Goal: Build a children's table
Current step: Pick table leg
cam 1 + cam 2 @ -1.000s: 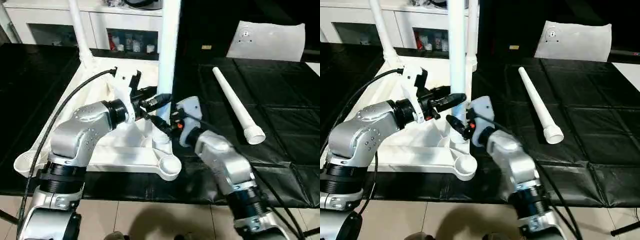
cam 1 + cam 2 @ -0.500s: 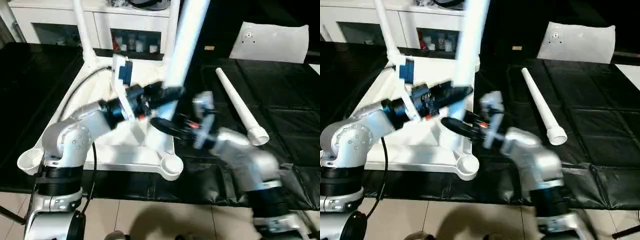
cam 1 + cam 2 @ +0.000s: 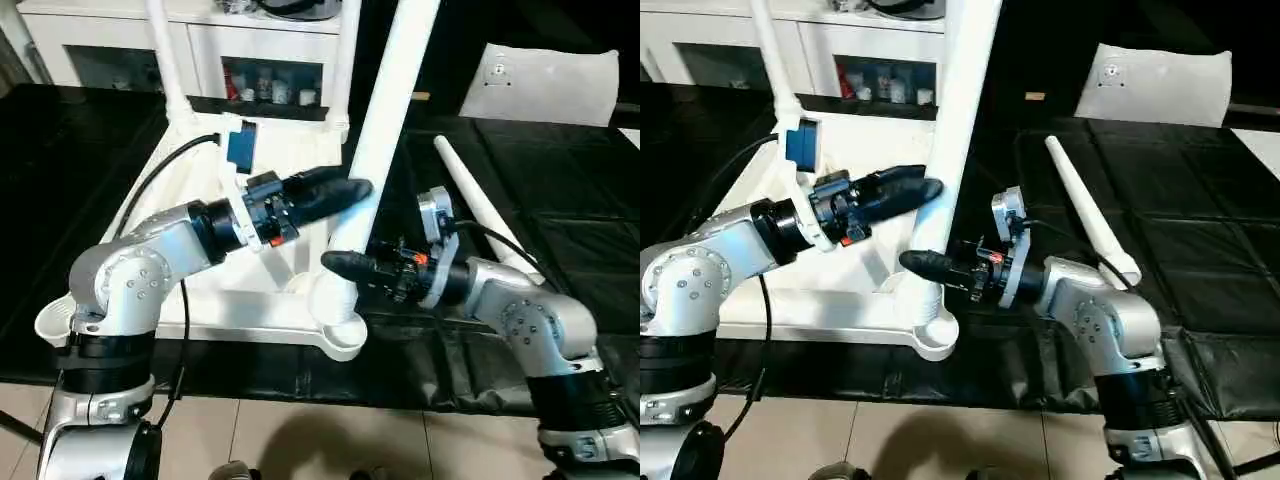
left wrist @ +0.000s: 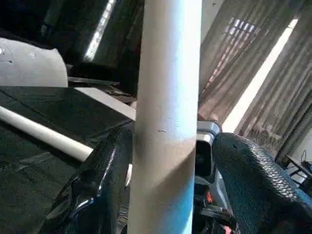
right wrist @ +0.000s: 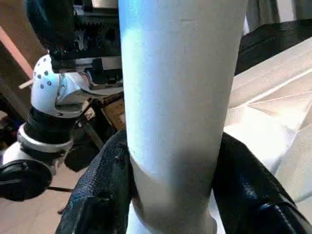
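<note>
The white tabletop [image 3: 225,316] lies upside down on the black mat, with two legs [image 3: 160,55] standing upright in its far corner sockets. A third leg [image 3: 392,100] is held just above the near right corner socket [image 3: 341,327] and leans to the right at its top. My left gripper [image 3: 350,190] reaches in from the left and is open; its fingers [image 4: 97,185] straddle this leg, one touching it and the other a little apart. Lower down, my right gripper [image 3: 335,265] comes in from the right, shut on the same leg with both fingers [image 5: 102,190] pressed against it.
A loose white tube leg [image 3: 480,215] lies on the black mat to the right of the tabletop. A flat white board [image 3: 540,75] rests at the far right. A white cabinet [image 3: 250,50] with glass doors stands behind. The mat's front edge runs just below the tabletop.
The leg above the near right socket has tipped from upright to leaning right. My right arm has swung out to the right. My left wrist has turned and its fingers have spread slightly.
</note>
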### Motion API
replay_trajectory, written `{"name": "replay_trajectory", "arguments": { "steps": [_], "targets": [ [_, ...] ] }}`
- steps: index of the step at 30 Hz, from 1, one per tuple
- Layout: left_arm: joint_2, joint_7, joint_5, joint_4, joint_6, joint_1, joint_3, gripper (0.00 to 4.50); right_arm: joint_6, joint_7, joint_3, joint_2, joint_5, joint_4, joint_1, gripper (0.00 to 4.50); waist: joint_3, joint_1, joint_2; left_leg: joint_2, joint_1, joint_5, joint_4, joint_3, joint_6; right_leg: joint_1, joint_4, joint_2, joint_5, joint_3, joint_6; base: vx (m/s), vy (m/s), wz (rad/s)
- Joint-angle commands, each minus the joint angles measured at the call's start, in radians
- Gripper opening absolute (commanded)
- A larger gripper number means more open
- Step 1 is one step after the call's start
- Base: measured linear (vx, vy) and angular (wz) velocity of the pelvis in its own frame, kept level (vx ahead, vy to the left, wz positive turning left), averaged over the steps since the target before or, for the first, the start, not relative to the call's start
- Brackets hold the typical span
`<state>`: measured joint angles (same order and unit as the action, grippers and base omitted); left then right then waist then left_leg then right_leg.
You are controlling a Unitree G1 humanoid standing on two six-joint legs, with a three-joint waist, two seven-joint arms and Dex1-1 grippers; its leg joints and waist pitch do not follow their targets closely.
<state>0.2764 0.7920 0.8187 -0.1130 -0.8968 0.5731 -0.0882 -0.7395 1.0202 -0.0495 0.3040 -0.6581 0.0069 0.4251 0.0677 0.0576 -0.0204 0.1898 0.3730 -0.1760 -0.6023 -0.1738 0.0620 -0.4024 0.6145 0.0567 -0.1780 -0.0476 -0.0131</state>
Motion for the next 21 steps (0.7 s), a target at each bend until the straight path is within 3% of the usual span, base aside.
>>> {"name": "replay_trajectory", "arguments": {
  "steps": [1,10,18,20,21],
  "targets": [
    [0.006,0.013,0.02,-0.018,-0.013,-0.001,0.017,2.65,-0.005,0.015,-0.004,0.015,-0.008,-0.028,0.008,1.88,-0.074,0.003,-0.006,0.027,-0.011,-0.153,0.062,0.004,-0.003,0.051,-0.079,0.065,-0.307,0.041,-0.146,0.0,0.0,0.0],
    [0.05,0.088,-0.05,-0.023,0.048,-0.024,0.098,1.84,0.06,-0.006,-0.044,0.032,0.071,-0.016,0.012,1.88,-0.075,0.003,-0.003,0.029,-0.012,-0.154,0.064,0.006,0.003,0.051,-0.078,0.065,-0.294,0.041,-0.144,0.0,0.0,0.0],
    [0.055,0.116,-0.015,-0.049,0.024,-0.046,0.115,1.78,0.118,-0.013,-0.077,0.046,0.138,0.006,0.02,1.88,-0.073,0.001,-0.004,0.028,-0.011,-0.161,0.063,0.005,0.006,0.05,-0.076,0.065,-0.291,0.042,-0.153,0.0,0.0,0.0],
    [0.063,0.125,-0.028,-0.05,0.035,-0.051,0.129,1.78,0.128,-0.011,-0.081,0.048,0.146,0.011,0.023,1.88,-0.073,0.001,-0.005,0.029,-0.011,-0.166,0.064,0.006,0.005,0.05,-0.077,0.066,-0.302,0.042,-0.151,0.0,0.0,0.0],
    [0.092,0.144,-0.075,-0.051,0.062,-0.062,0.171,1.78,0.141,-0.016,-0.08,0.046,0.156,0.023,0.032,1.88,-0.074,0.001,-0.005,0.029,-0.012,-0.166,0.064,0.006,0.003,0.049,-0.078,0.065,-0.305,0.042,-0.146,0.0,0.0,0.0]
  ]
}}
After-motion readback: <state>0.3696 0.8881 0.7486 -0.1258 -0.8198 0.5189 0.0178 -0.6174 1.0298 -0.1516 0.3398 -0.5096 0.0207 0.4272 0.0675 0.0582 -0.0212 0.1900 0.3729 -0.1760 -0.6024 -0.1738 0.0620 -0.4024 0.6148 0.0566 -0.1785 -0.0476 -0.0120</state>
